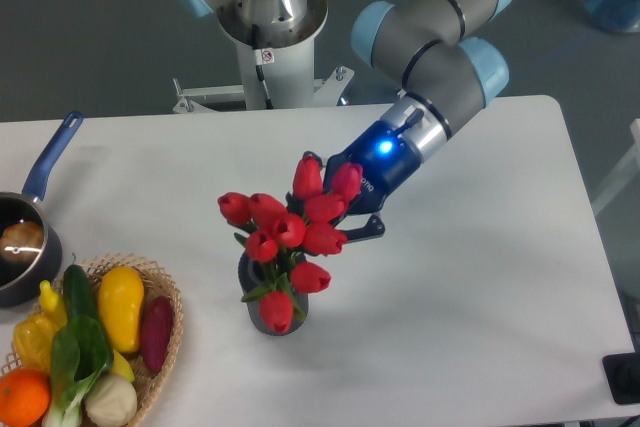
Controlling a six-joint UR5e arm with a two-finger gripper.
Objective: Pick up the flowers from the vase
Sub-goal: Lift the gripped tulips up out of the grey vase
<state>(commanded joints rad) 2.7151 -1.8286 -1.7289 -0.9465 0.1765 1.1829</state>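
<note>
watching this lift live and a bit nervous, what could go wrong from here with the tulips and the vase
1. The vase looks tilted, with the tulips not yet clear of its mouth; it could tip over or get dragged along as the gripper pulls.
2. The buds hide the fingers, so the grip cannot be judged; stems might slip out or buds get crushed.
3. The wicker basket of produce stands close to the vase's left; a toppling vase could knock it.
</note>
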